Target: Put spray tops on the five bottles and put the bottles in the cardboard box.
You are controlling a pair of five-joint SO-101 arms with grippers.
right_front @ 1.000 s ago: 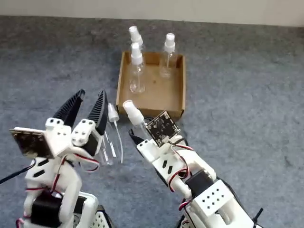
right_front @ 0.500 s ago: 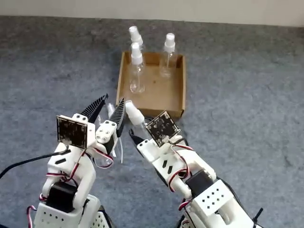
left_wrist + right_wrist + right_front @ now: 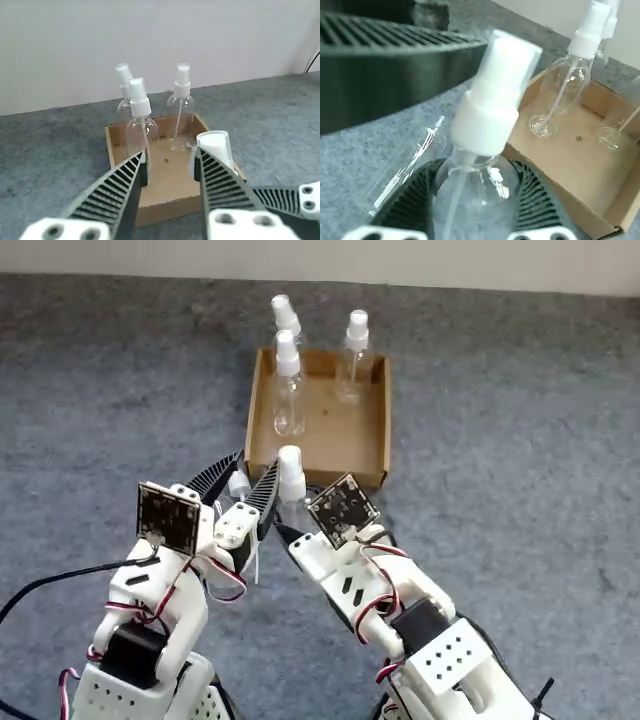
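Note:
My right gripper (image 3: 292, 523) (image 3: 472, 202) is shut on a clear bottle (image 3: 470, 195) just in front of the cardboard box (image 3: 372, 455). The bottle stands about upright with a white spray top (image 3: 291, 464) (image 3: 492, 100) on its neck. My left gripper (image 3: 246, 480) (image 3: 169, 154) is open beside it, one finger close against that spray top (image 3: 215, 145). Three capped bottles (image 3: 288, 390) (image 3: 354, 355) (image 3: 284, 315) stand at the box. A loose spray top (image 3: 238, 483) with a thin tube lies under the left gripper. An uncapped bottle (image 3: 405, 172) lies on the carpet.
Grey carpet (image 3: 520, 440) covers the table, open to the right of the box and at the far left. The box's near half (image 3: 330, 445) holds nothing. A pale wall runs along the back edge.
The left arm has swung right and forward, bringing its open fingers up to the held bottle. The bottle's spray top went from leaning left to nearly upright.

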